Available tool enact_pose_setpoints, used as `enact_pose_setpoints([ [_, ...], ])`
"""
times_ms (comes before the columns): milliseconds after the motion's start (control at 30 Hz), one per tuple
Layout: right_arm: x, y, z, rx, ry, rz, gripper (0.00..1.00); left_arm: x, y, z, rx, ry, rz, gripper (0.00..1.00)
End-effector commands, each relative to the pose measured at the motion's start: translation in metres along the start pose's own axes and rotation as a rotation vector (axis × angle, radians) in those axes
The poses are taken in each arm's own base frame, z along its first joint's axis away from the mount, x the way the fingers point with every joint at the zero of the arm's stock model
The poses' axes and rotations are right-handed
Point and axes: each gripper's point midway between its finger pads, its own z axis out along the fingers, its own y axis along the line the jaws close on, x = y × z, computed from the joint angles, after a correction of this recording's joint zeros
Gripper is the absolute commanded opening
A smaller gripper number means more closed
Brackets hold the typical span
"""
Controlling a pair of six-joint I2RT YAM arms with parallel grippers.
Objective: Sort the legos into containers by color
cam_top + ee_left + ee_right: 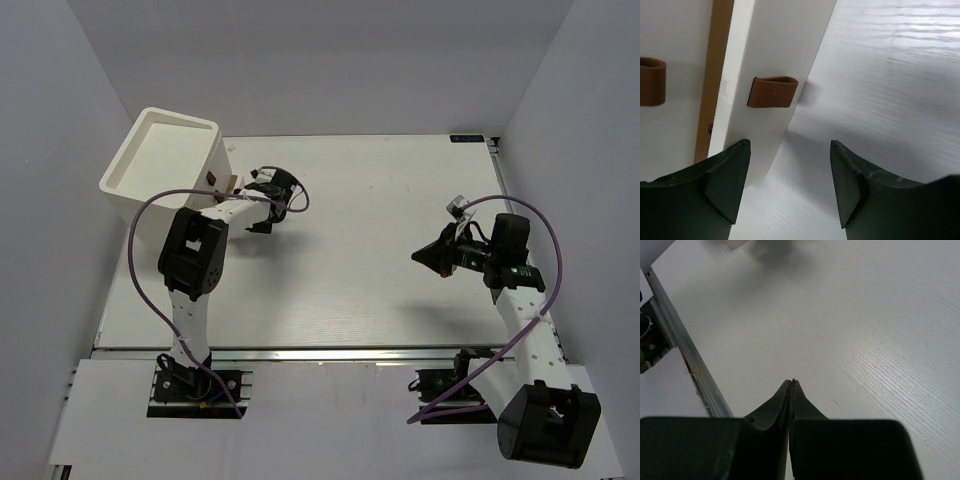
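The cream-white box point(160, 165) with a recessed top stands at the table's far left. My left gripper point(245, 192) is right at its drawer side. In the left wrist view two drawer fronts show, each with a brown knob. The drawer point(775, 55) with the nearer knob point(772, 91) stands out a little from the other knob's point(651, 81) front. My left gripper point(788, 150) is open and empty, just short of the nearer knob. A tiny purple speck point(710, 129) shows in the tan gap. No legos show on the table. My right gripper point(420, 257) is shut and empty point(791, 382) over bare table.
The table's metal edge rail point(675, 325) runs along the left of the right wrist view. Grey walls close in the table on three sides. Purple cables loop off both arms.
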Motion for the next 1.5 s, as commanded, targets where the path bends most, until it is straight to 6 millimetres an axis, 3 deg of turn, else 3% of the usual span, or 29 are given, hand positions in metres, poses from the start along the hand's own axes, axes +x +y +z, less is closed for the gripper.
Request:
enact_pose_setpoints([
  [0, -0.007, -0.001, 0.001, -0.006, -0.015, -0.029, 0.0, -0.009, 0.018, 0.008, -0.048, -0.001, -0.003, 0.75],
  [300, -0.006, -0.002, 0.002, -0.003, -0.011, -0.026, 0.0, -0.018, 0.022, 0.025, -0.058, 0.007, -0.014, 0.76],
  [833, -0.003, -0.005, 0.003, 0.007, -0.001, -0.016, 0.0, -0.028, 0.033, 0.031, -0.076, -0.001, -0.032, 0.82],
  [933, -0.003, -0.005, 0.003, 0.005, 0.0, -0.017, 0.0, -0.029, 0.03, 0.029, -0.043, -0.002, -0.041, 0.78],
  [1000, -0.003, -0.005, 0.003, 0.006, 0.0, -0.015, 0.0, -0.03, 0.028, 0.024, -0.001, -0.014, -0.047, 0.67],
  [1067, -0.002, -0.005, 0.003, 0.006, 0.001, -0.015, 0.0, -0.037, 0.017, 0.008, 0.079, -0.052, -0.048, 0.51],
  [1100, -0.003, -0.005, 0.003, 0.007, 0.0, -0.018, 0.0, -0.035, 0.016, 0.005, 0.105, -0.051, -0.05, 0.34],
  [1167, -0.002, -0.005, 0.003, 0.007, 0.001, -0.017, 0.0, -0.042, 0.01, -0.013, 0.218, -0.073, -0.09, 0.26],
  [1233, -0.002, -0.006, 0.003, 0.01, 0.0, -0.021, 0.0, -0.04, 0.006, -0.027, 0.283, -0.088, -0.104, 0.29],
  [1267, -0.002, -0.006, 0.004, 0.01, 0.002, -0.021, 0.0, -0.05, 0.007, -0.047, 0.367, -0.129, -0.138, 0.34],
  [1300, -0.001, -0.007, 0.004, 0.012, 0.002, -0.024, 0.0, -0.051, 0.007, -0.055, 0.403, -0.142, -0.151, 0.47],
  [1367, 0.0, -0.008, 0.004, 0.014, 0.005, -0.026, 0.0, -0.047, -0.001, -0.077, 0.536, -0.158, -0.165, 0.58],
  [1400, 0.001, -0.007, 0.004, 0.011, 0.007, -0.027, 0.06, -0.054, 0.008, -0.098, 0.591, -0.207, -0.196, 0.63],
  [1467, 0.001, -0.009, 0.004, 0.013, 0.009, -0.032, 0.27, -0.045, 0.003, -0.117, 0.704, -0.232, -0.212, 0.68],
])
